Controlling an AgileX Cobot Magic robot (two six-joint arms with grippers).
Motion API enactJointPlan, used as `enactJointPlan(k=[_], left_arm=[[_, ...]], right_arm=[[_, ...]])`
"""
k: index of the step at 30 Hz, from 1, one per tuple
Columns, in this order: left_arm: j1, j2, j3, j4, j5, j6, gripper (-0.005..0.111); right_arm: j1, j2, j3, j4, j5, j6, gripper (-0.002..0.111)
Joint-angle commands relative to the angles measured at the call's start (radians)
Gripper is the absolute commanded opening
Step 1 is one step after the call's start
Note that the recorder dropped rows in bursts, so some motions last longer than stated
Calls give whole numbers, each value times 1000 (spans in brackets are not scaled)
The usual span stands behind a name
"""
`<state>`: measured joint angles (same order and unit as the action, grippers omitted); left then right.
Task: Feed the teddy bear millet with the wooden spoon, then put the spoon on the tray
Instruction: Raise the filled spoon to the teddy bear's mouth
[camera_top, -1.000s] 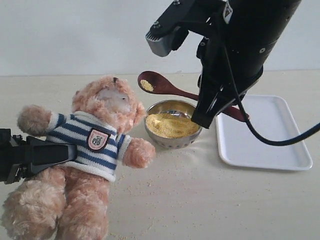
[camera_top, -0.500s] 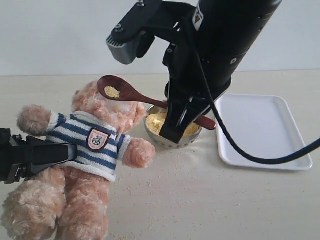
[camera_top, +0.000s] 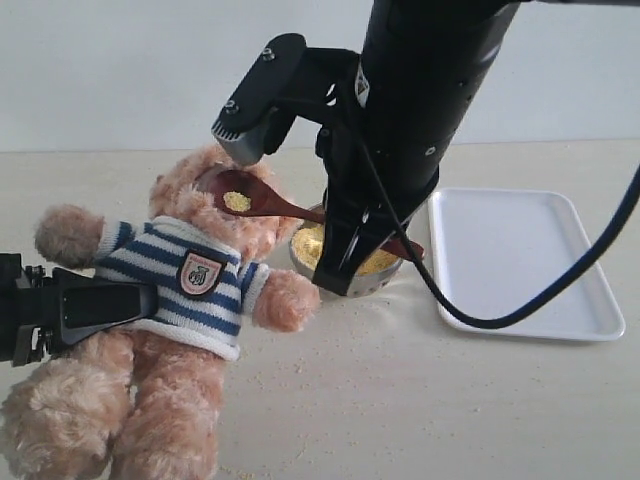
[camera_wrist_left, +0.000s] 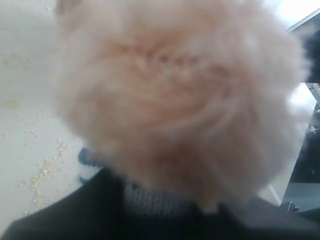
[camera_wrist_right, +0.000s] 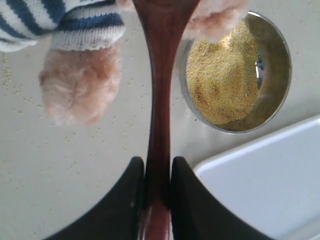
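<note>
The teddy bear in its striped shirt is held upright at the left, and its fur fills the left wrist view. My left gripper is shut on the bear's side at the shirt. My right gripper is shut on the handle of the wooden spoon, whose bowl rests against the bear's face with a little millet in it. In the right wrist view the handle runs between the right gripper's jaws. The white tray lies at the right.
A steel bowl with a mound of millet stands between the bear and the tray, partly hidden behind my right arm in the exterior view. Stray grains lie scattered over the tabletop around the bear.
My right gripper has carried the spoon left and down, from above the steel bowl to the bear's face. The bear has shifted slightly; the left gripper keeps its hold.
</note>
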<state>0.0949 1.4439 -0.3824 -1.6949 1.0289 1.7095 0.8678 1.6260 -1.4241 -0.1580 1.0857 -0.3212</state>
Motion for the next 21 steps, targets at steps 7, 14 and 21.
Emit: enactJointPlan(k=[7, 14, 21], left_arm=[[2, 1, 0, -14, 45, -12, 5], [2, 1, 0, -14, 79, -12, 5], [2, 1, 0, -14, 81, -12, 5]], right_arm=[[1, 42, -5, -70, -84, 5, 0], [11, 66, -5, -180, -101, 7, 0], [108, 86, -5, -374, -69, 9, 0]])
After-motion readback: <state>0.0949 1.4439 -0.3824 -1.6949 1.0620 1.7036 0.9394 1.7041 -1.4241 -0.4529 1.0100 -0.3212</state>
